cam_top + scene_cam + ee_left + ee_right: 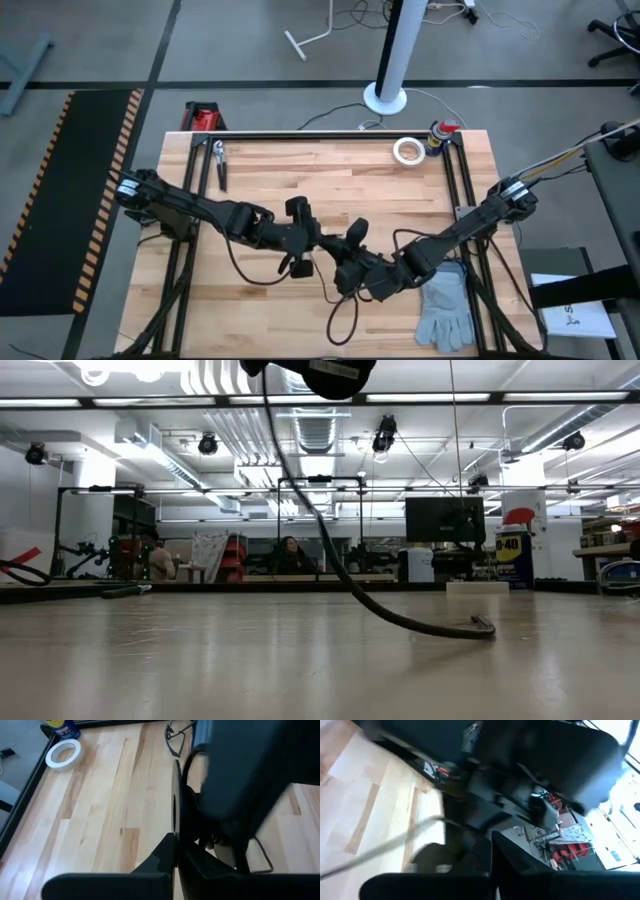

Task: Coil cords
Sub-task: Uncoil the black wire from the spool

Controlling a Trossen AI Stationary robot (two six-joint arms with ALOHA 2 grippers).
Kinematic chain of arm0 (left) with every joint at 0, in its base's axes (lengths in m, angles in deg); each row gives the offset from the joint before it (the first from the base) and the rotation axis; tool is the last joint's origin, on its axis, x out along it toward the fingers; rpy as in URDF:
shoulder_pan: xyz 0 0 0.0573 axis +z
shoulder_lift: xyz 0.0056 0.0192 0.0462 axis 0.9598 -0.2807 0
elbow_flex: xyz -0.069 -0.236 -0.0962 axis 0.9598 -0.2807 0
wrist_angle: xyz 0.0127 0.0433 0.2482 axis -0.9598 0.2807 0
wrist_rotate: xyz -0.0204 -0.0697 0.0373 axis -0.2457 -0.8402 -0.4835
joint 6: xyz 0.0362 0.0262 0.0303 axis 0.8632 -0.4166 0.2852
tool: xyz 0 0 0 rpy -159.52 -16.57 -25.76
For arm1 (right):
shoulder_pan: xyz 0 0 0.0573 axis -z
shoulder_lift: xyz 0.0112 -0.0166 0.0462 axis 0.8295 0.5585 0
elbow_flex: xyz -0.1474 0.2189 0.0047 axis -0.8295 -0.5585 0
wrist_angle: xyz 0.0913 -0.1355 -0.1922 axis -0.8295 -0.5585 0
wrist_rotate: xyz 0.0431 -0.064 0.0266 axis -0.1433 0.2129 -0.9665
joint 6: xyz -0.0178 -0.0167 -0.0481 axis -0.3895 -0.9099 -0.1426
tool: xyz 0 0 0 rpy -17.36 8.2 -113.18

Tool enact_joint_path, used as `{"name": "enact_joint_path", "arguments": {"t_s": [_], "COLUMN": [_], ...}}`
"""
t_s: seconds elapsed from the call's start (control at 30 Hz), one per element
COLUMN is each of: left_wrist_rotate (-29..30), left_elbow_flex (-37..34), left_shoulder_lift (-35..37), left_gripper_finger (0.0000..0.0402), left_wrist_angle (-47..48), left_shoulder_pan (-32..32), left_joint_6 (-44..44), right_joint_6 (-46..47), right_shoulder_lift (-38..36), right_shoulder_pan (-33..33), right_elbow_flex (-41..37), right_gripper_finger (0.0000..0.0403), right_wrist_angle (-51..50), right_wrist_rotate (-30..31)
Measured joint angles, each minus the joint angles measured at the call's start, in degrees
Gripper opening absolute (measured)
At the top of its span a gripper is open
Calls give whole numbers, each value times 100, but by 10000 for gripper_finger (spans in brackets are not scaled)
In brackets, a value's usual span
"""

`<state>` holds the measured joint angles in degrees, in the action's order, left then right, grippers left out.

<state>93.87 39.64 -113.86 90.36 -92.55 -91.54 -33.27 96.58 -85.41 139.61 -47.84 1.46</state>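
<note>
1. The left gripper (300, 240) and the right gripper (350, 255) are very close together over the middle of the wooden table (300, 180). They face each other, with only a small gap between them.

2. I cannot tell if the fingers of either gripper are spread or pinched. In the high view they are just dark shapes. In both wrist views the dark parts crowd together and blur.

3. The black cord (345, 318) is right by both grippers. One loop of it hangs down from under the right gripper toward the front edge of the table. The left arm's own cable curves under it.

4. In the low view the cord (400, 618) drops from high up and its end lies flat on the table. So part of it is lifted, and it looks like something is holding it up. I cannot see which gripper has it.

5. The cord runs mostly from the grippers toward the front of the table. It is loose, not wound up yet. Both grippers are about the same way from it, and it is already held up at the grippers.

6. Farther out, a grey glove (445, 305) lies beside the right arm. A white tape roll (407, 150) and a spray can (438, 135) sit at the far edge. Pliers (219, 165) lie at the far left.
</note>
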Motion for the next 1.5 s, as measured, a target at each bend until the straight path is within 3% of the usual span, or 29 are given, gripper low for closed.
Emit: {"name": "enact_joint_path", "arguments": {"t_s": [0.47,0.77,1.1,1.5], "left_wrist_rotate": [10,167,440,690], "left_elbow_flex": [0,7,6,4], "left_shoulder_lift": [50,191,201,339], "left_gripper_finger": [0,0,0,0], "left_wrist_angle": [256,417,668,1015], "left_shoulder_pan": [-90,-124,-124,-161], "left_joint_6": [-12,51,135,294], "right_joint_6": [114,1321,1375,1970], "right_shoulder_lift": [-86,-169,-186,-186], "right_shoulder_pan": [-140,-407,-597,-663], "right_elbow_flex": [0,0,0,0], "right_gripper_finger": [0,0,0,0], "right_wrist_angle": [-202,-1390,-1328,-2110], "right_wrist_rotate": [282,348,733,837]}}
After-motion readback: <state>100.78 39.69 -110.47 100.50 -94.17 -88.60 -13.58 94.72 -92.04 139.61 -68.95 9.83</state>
